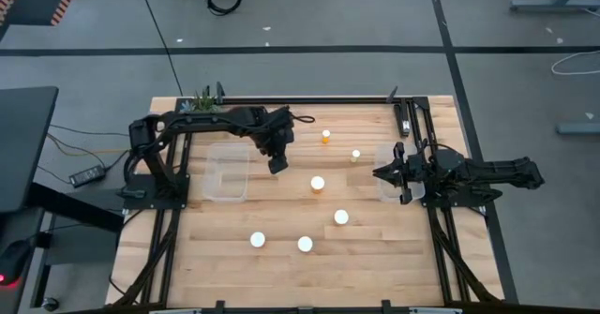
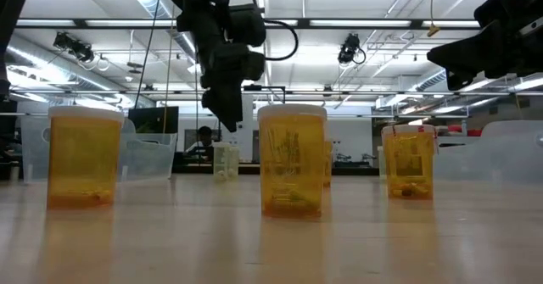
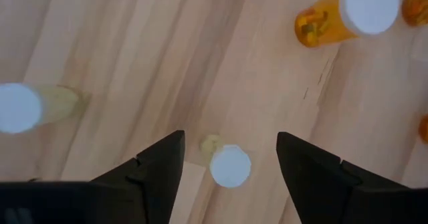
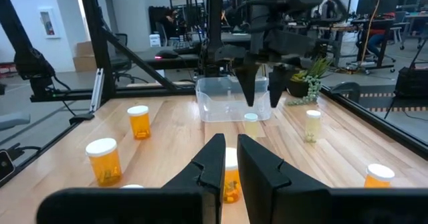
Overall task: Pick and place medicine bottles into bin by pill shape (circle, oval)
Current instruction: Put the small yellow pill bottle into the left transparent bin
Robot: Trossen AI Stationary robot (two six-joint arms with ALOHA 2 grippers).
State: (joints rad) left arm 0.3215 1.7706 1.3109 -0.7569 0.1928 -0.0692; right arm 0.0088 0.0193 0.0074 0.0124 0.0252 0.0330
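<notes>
Left claw hangs over the middle of the bench, just off the 3 o'clock side of a clear bin, its fingers spread wide. In the left wrist view a small pale bottle with a white cap stands directly between them, untouched on either side; the right wrist view shows the same bottle under the claw tips, in front of the bin.

Right claw waits at the bench's 3 o'clock edge, pointing inward above a second clear bin, with only a narrow gap between its fingers and nothing in it.

Other medicine bottles stand scattered on the wood: an orange one toward 12 o'clock, a pale one near it, one at the centre, one toward 4 o'clock, and two toward 6 o'clock. A green plant sits at the 11 o'clock corner.
</notes>
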